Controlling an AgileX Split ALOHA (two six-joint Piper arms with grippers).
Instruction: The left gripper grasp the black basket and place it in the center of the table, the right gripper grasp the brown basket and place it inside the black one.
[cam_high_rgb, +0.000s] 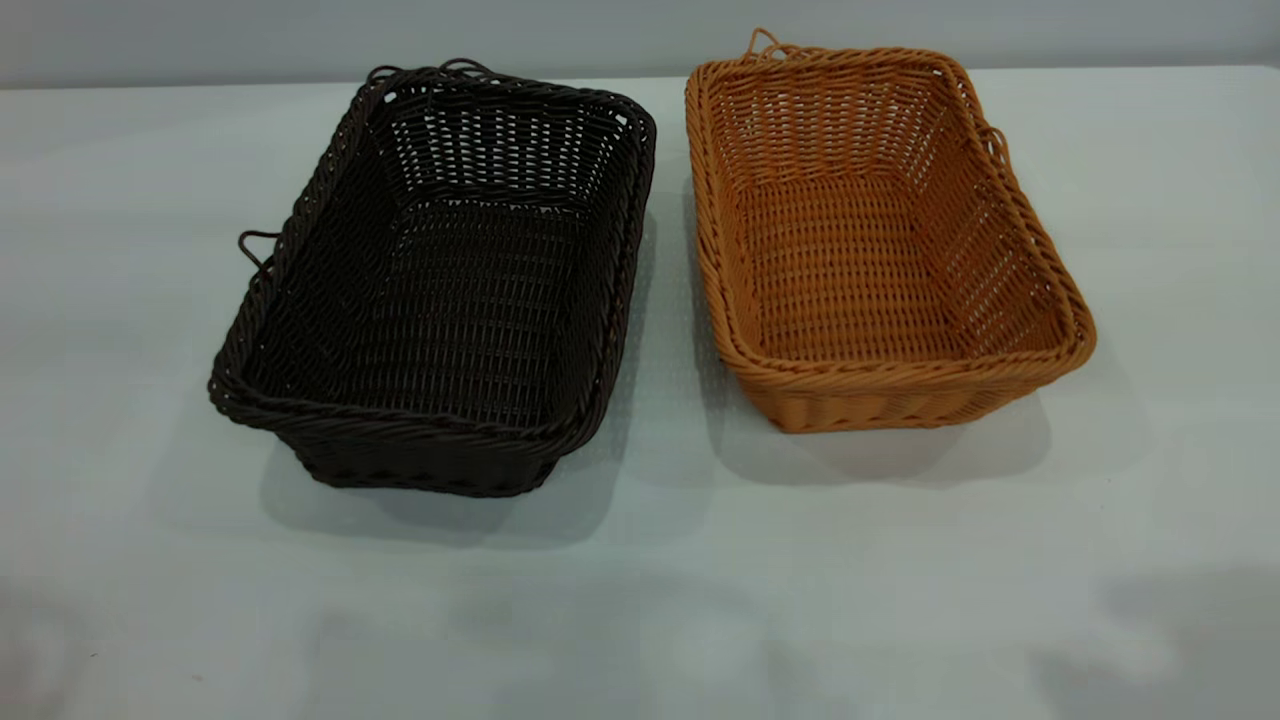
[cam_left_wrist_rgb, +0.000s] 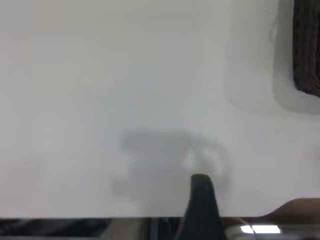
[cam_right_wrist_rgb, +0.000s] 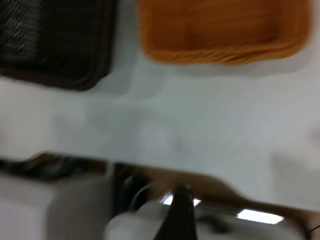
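Exterior view: the black basket (cam_high_rgb: 440, 280) and the brown basket (cam_high_rgb: 870, 235) sit side by side, just apart, on the white table (cam_high_rgb: 640, 600), both upright with nothing in them and a pale wall behind. Each wrist view shows only one dark finger, left (cam_left_wrist_rgb: 202, 205) and right (cam_right_wrist_rgb: 179, 215), near the table edge, so I cannot tell how the jaws stand; neither holds anything.

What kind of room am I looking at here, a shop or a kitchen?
Neither, probably: it looks like a test bench. A bare white table holds only a black basket and a brown basket, both empty, before a plain wall.
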